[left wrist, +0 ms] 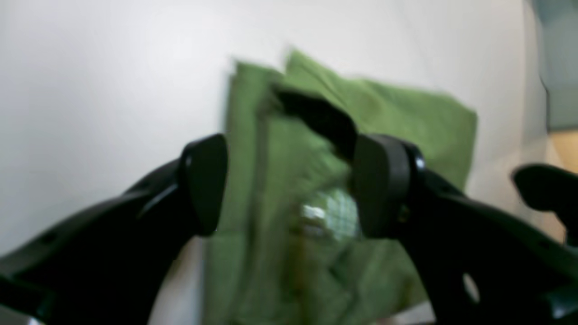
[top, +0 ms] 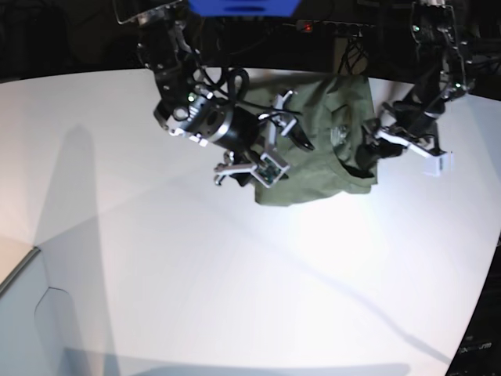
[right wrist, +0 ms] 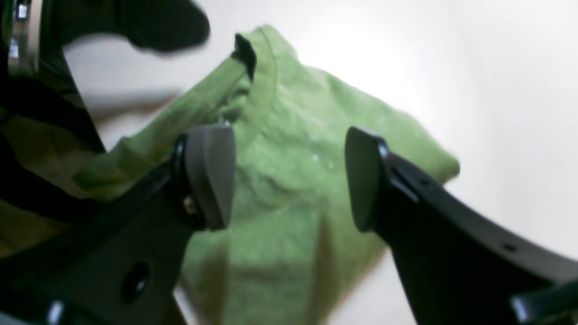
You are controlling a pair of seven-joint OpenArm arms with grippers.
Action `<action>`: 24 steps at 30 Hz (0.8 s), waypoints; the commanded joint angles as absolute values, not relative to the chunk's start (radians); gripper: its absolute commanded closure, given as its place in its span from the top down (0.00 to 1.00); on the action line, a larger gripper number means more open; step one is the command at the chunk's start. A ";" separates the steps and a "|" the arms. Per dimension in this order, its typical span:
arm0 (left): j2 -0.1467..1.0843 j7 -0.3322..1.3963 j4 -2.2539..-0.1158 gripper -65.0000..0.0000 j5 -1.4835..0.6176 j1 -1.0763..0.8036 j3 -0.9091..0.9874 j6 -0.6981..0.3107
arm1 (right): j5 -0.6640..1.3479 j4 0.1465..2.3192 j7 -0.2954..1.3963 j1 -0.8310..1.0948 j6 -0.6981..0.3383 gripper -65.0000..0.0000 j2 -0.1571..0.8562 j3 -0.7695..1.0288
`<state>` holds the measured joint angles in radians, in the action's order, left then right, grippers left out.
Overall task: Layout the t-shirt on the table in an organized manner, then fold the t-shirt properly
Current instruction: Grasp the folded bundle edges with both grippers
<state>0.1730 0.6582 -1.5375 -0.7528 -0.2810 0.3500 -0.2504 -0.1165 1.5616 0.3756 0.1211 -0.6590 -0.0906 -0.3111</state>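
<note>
The olive-green t-shirt [top: 325,145] lies folded into a compact bundle near the far edge of the white table [top: 235,266]. Its printed neck label [left wrist: 327,214] shows inside the collar. My left gripper [left wrist: 293,185] hangs open over the collar area, at the shirt's right side [top: 374,150] in the base view. My right gripper [right wrist: 289,176] is open too, with only cloth [right wrist: 289,135] seen through the gap between its fingers. It hovers at the shirt's left side [top: 270,153]. Neither gripper holds any cloth. Both wrist views are blurred.
The table's curved far edge [top: 94,77] borders a dark background with cables. A blue object [top: 243,6] sits at the top behind the arms. A white box-like surface [top: 31,313] stands at the lower left. In the right wrist view, a black finger of the other gripper [right wrist: 162,25] is close by.
</note>
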 commanded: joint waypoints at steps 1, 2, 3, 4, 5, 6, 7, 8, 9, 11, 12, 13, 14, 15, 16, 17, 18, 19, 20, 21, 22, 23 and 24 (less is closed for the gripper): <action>0.176 0.638 -1.552 0.65 -0.763 -0.255 0.341 -0.252 | -0.097 1.581 0.346 0.113 -0.662 0.59 -0.099 -0.311; 0.166 0.638 -1.540 0.65 -0.763 -0.249 0.334 -0.252 | -0.097 1.581 0.346 0.113 -0.662 0.59 -0.099 -0.311; 0.160 0.638 -1.524 0.63 -0.760 -0.245 0.331 -0.252 | -0.097 1.581 0.346 0.113 -0.662 0.59 -0.097 -0.311; 0.159 0.638 -1.508 0.60 -0.748 -0.242 0.328 -0.252 | -0.097 1.581 0.346 0.114 -0.662 0.59 -0.097 -0.311; 0.157 0.638 -1.494 0.56 -0.731 -0.225 0.326 -0.252 | -0.099 1.581 0.346 0.120 -0.662 0.59 -0.093 -0.311; 0.154 0.638 -1.481 0.52 -0.717 -0.213 0.325 -0.252 | -0.099 1.583 0.344 0.124 -0.662 0.59 -0.084 -0.311; 0.147 0.638 -1.469 0.50 -0.707 -0.206 0.325 -0.252 | -0.099 1.583 0.344 0.125 -0.662 0.59 -0.079 -0.311; 0.137 0.638 -1.458 0.49 -0.699 -0.205 0.329 -0.254 | -0.099 1.583 0.344 0.127 -0.662 0.59 -0.077 -0.311; 0.131 0.638 -1.455 0.49 -0.691 -0.203 0.331 -0.254 | -0.099 1.583 0.344 0.127 -0.662 0.59 -0.077 -0.311; 0.131 0.638 -1.454 0.50 -0.679 -0.203 0.332 -0.254 | -0.099 1.583 0.346 0.130 -0.662 0.59 -0.077 -0.311; 0.131 0.638 -1.449 0.51 -0.679 -0.203 0.332 -0.254 | -0.101 1.583 0.346 0.130 -0.662 0.59 -0.076 -0.311; 0.131 0.638 -1.448 0.52 -0.679 -0.203 0.332 -0.254 | -0.101 1.583 0.346 0.130 -0.662 0.59 -0.076 -0.311; 0.131 0.638 -1.448 0.53 -0.679 -0.203 0.332 -0.254 | -0.101 1.583 0.346 0.130 -0.662 0.59 -0.070 -0.311; 0.131 0.638 -1.448 0.55 -0.679 -0.203 0.332 -0.254 | -0.099 1.583 0.346 0.131 -0.662 0.59 -0.067 -0.311; 0.131 0.638 -1.448 0.56 -0.679 -0.203 0.332 -0.254 | -0.099 1.583 0.346 0.131 -0.662 0.59 -0.065 -0.311; 0.131 0.638 -1.448 0.58 -0.679 -0.203 0.332 -0.254 | -0.099 1.583 0.346 0.131 -0.662 0.59 -0.065 -0.311; 0.131 0.638 -1.448 0.59 -0.679 -0.205 0.332 -0.254 | -0.099 1.583 0.346 0.130 -0.662 0.59 -0.064 -0.311; 0.131 0.638 -1.448 0.60 -0.679 -0.206 0.332 -0.254 | -0.099 1.583 0.346 0.130 -0.662 0.59 -0.064 -0.311; 0.131 0.638 -1.448 0.60 -0.679 -0.208 0.332 -0.254 | -0.099 1.583 0.346 0.130 -0.662 0.59 -0.064 -0.311; 0.131 0.638 -1.448 0.60 -0.680 -0.211 0.332 -0.254 | -0.101 1.583 0.346 0.130 -0.662 0.59 -0.064 -0.311; 0.131 0.638 -1.448 0.60 -0.680 -0.211 0.332 -0.254 | -0.101 1.583 0.346 0.128 -0.662 0.59 -0.064 -0.311; 0.131 0.638 -1.448 0.60 -0.680 -0.213 0.332 -0.254 | -0.101 1.583 0.346 0.128 -0.662 0.59 -0.064 -0.311; 0.131 0.638 -1.448 0.60 -0.679 -0.216 0.332 -0.254 | -0.101 1.583 0.346 0.127 -0.662 0.59 -0.064 -0.311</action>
<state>0.1223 0.6533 -1.4330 -0.6662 -0.2188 0.3302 -0.2436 -0.1192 1.5627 0.3710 0.1387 -0.6598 -0.0582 -0.3096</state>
